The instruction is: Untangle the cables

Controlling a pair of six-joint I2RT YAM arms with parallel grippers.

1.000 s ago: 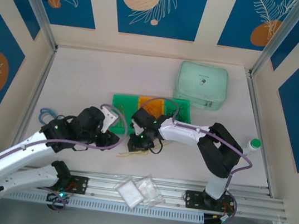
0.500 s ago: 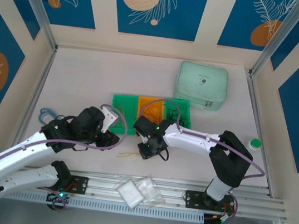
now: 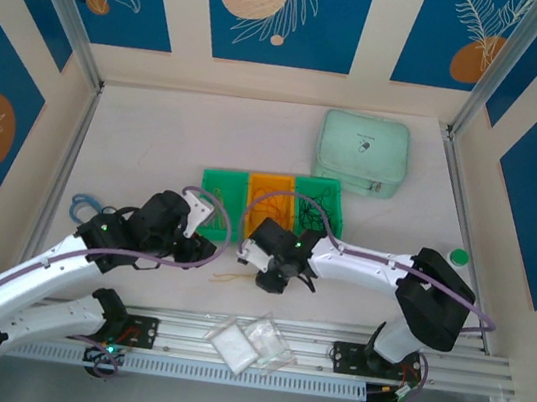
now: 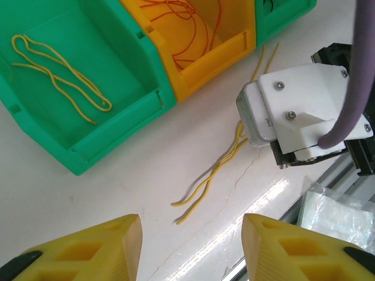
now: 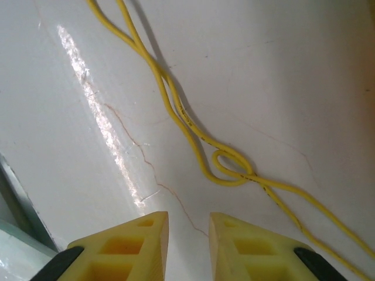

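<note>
The right tool [image 5: 187, 227], slightly parted and empty, has been brought above the knotted yellow cable [image 5: 181, 117], seemingly for grasping, while the left tool [image 4: 190, 240] is left released.

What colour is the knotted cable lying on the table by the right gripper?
The cable is yellow, clearest in the right wrist view.

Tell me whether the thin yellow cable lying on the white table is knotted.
Knotted: the thin yellow cable forms a small closed loop midway.

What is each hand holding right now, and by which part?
Nothing. The left hand and right hand are both empty; the yellow cable lies loose on the table.
</note>
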